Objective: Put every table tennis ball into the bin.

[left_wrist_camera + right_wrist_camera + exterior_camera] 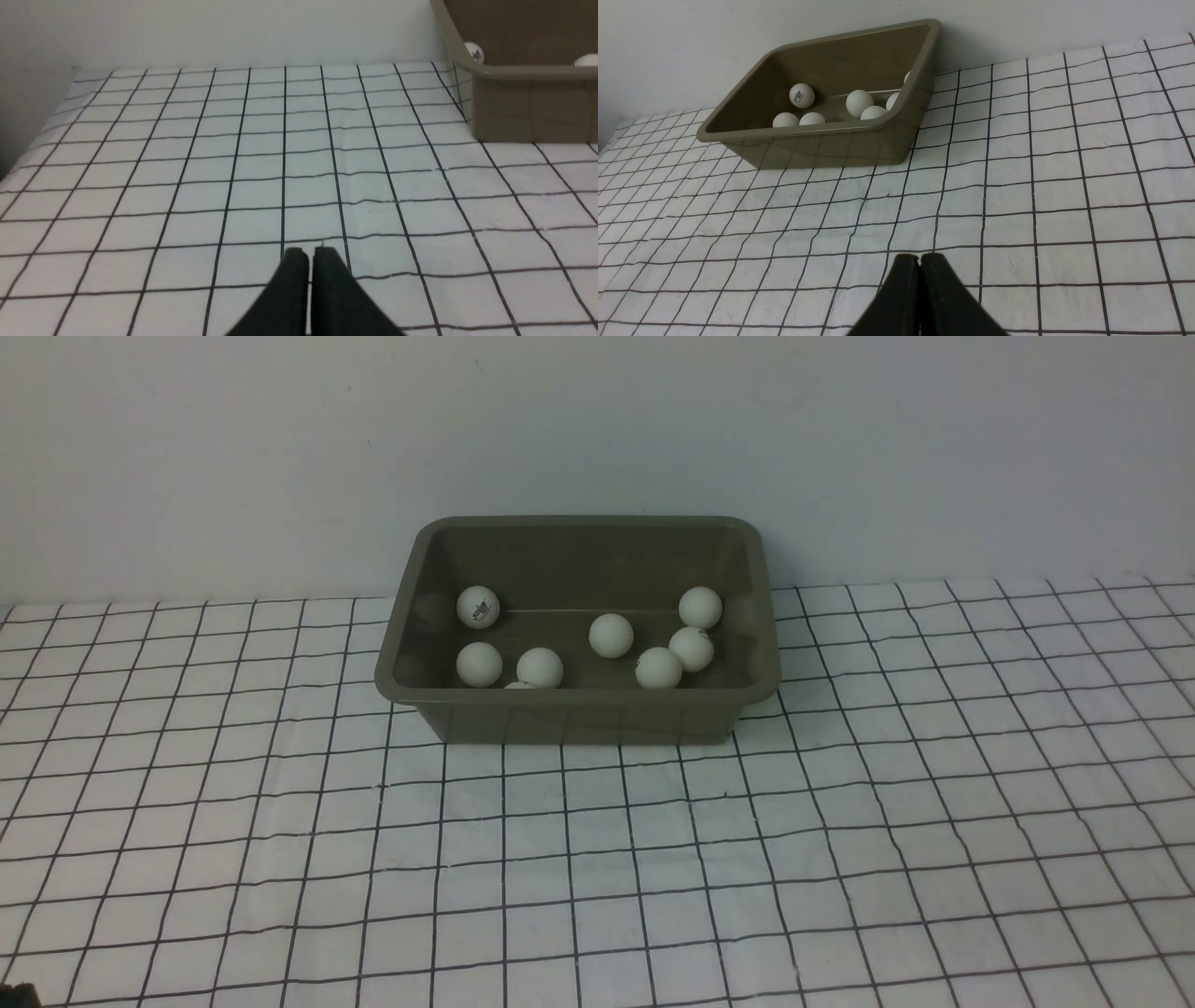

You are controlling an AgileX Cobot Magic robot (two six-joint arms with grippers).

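Observation:
The olive-brown bin [579,717] stands at the back of the table near the wall, and several white table tennis balls [611,636] lie on its floor. One ball [478,607] shows a dark logo. The right wrist view shows the bin [822,151] and its balls [802,95] from the side. The left wrist view catches only a corner of the bin [528,107] with a ball [473,51] behind the rim. My left gripper [310,252] is shut and empty over the cloth. My right gripper [920,258] is shut too, with nothing in it. Only the tip of my left gripper shows in the front view.
A white cloth with a black grid [597,859] covers the table. A plain pale wall [597,429] rises right behind the bin. No ball lies on the cloth in any view.

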